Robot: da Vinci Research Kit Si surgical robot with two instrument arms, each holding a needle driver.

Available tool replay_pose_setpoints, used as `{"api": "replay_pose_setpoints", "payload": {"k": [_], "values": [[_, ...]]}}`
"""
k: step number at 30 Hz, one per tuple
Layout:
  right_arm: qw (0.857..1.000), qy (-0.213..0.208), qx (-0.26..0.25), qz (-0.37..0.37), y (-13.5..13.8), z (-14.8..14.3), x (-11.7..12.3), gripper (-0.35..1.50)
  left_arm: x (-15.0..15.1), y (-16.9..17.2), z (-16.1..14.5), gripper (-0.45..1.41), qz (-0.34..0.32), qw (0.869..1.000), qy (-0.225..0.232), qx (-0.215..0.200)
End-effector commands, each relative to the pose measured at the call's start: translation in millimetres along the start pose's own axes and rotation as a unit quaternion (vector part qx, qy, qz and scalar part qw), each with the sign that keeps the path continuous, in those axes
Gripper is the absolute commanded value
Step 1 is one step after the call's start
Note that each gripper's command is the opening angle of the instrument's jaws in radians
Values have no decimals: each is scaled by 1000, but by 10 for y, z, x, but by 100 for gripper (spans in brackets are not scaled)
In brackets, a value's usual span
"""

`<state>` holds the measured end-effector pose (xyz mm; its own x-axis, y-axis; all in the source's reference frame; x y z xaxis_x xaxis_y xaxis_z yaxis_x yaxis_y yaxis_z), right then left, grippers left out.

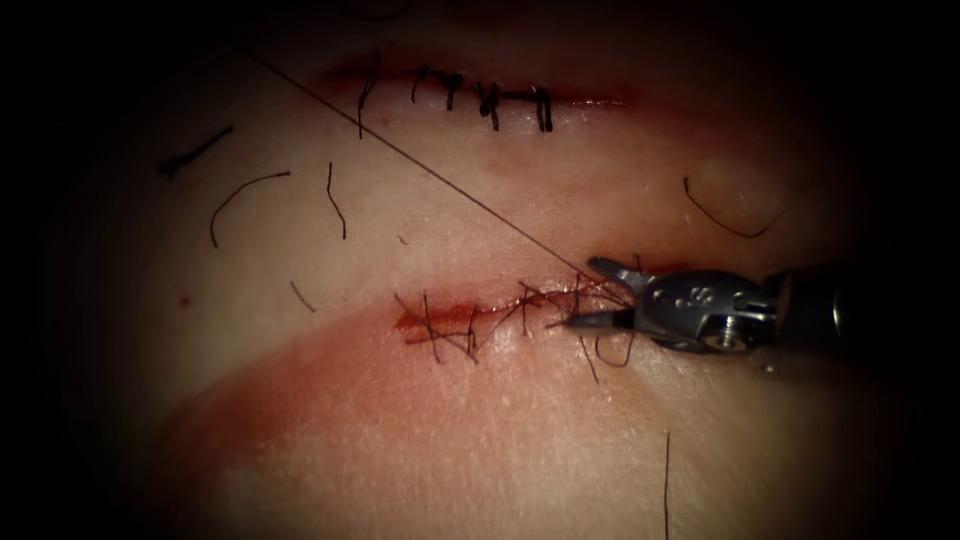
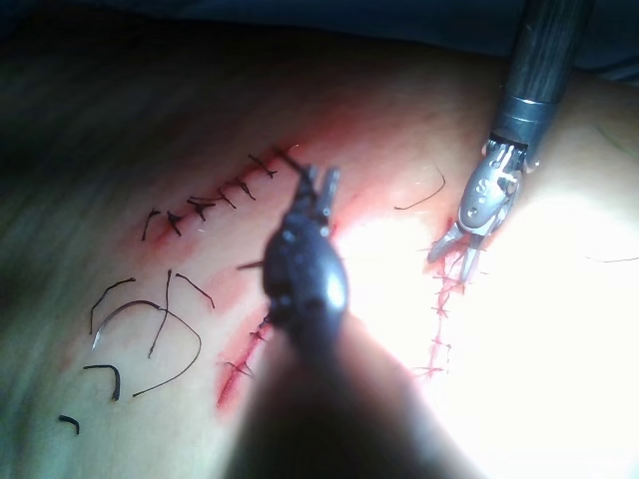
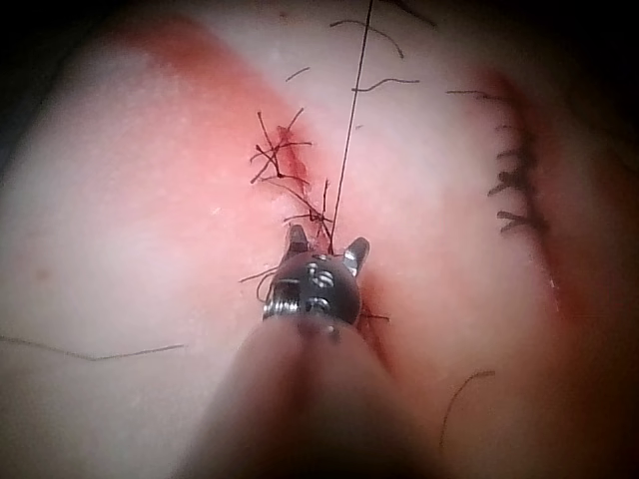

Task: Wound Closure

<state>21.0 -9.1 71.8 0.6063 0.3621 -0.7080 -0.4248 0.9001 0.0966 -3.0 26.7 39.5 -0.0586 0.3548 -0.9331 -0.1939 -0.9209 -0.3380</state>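
At the cut (image 1: 480, 318), right tool (image 1: 600, 295) open astride taut thread (image 1: 400, 150).

The right tool (image 1: 600, 295) enters from 3 o'clock, its shaft almost level, jaws spread apart toward 9 o'clock, gripping nothing. The left tool (image 2: 315, 190) holds the thread taut.

Shiny metal right tool (image 1: 600, 295); mostly matte tissue (image 1: 480, 440).

A surgical practice bench, apparently. Pale tissue (image 1: 480, 440) carries three stitched cuts, with cut ends of thread (image 1: 240, 200) scattered around.
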Motion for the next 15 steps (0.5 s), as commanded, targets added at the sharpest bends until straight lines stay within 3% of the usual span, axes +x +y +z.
{"api": "replay_pose_setpoints", "payload": {"k": [1,11,15], "values": [[1000,0,0,-4,-7,18,-4,148,-3,-1,4,-45,1,1000,1,0],[1000,-11,4,-13,-10,43,-24,148,1,4,2,-45,1,1000,0,-1],[1000,-12,3,-12,-10,44,-22,148,3,6,3,-45,1,1000,2,-2]]}}
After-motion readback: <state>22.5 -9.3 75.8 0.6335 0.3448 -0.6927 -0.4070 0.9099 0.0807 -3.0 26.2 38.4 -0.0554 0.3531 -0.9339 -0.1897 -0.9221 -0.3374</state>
